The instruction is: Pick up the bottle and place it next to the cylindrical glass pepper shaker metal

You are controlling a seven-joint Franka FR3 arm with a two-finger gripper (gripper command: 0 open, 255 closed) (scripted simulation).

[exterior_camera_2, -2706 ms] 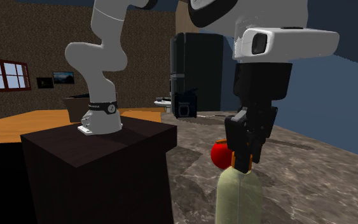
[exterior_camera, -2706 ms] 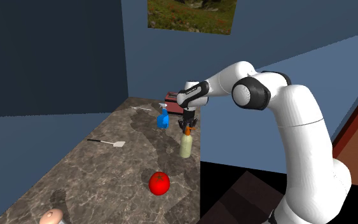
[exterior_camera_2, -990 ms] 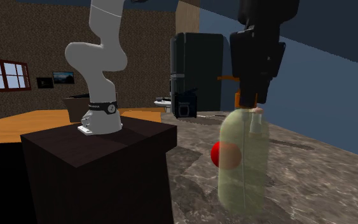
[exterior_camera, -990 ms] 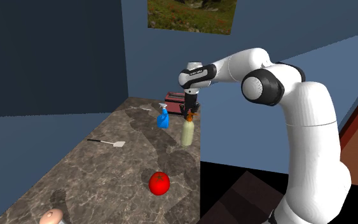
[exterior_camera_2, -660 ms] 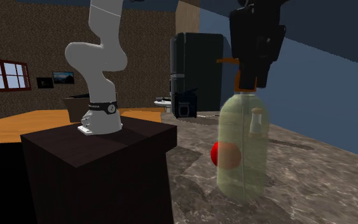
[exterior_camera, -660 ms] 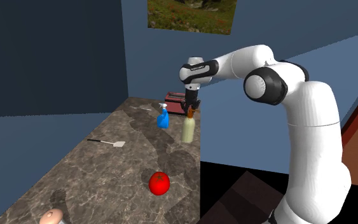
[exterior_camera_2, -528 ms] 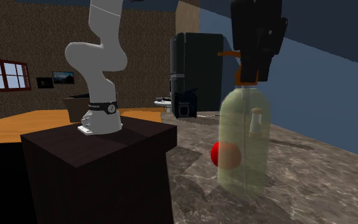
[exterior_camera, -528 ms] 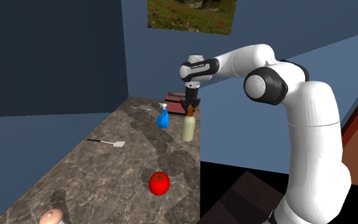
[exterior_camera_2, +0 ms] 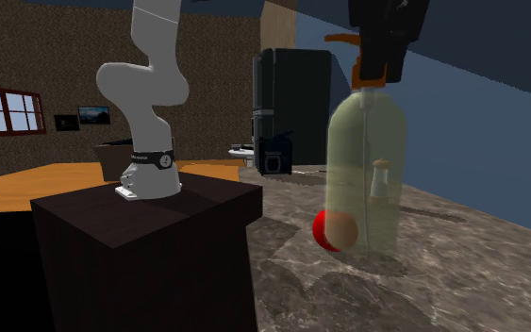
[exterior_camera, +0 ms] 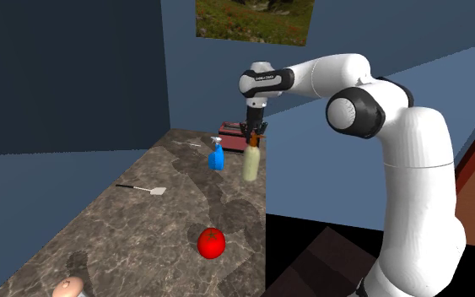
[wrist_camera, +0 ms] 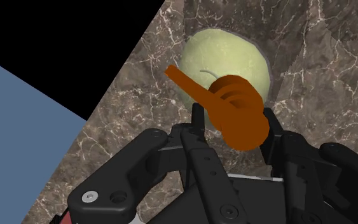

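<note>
A pale yellow-green bottle (exterior_camera: 250, 164) with an orange pump top hangs upright above the dark marble counter (exterior_camera: 126, 228), close to its edge on the shoulder view's right. My gripper (exterior_camera: 253, 140) is shut on the orange neck from above. In the second exterior view the translucent bottle (exterior_camera_2: 367, 179) hangs under the gripper (exterior_camera_2: 374, 74), off the counter. The wrist view looks down on the orange top (wrist_camera: 238, 113) clasped by the gripper (wrist_camera: 231, 124), with the bottle body (wrist_camera: 225, 60) below. The small pepper shaker (exterior_camera: 68, 288) stands at the counter's near end, far from the bottle.
A blue spray bottle (exterior_camera: 216, 156) stands just beside the held bottle, with a reddish box-like appliance (exterior_camera: 232, 131) behind by the blue wall. A red apple (exterior_camera: 211, 242) and a flat utensil (exterior_camera: 143, 188) lie on the counter. The dark stand (exterior_camera_2: 150, 236) borders the counter.
The gripper has risen with the bottle, which now hangs higher above the counter and slightly farther toward the wall. The grip has stayed shut.
</note>
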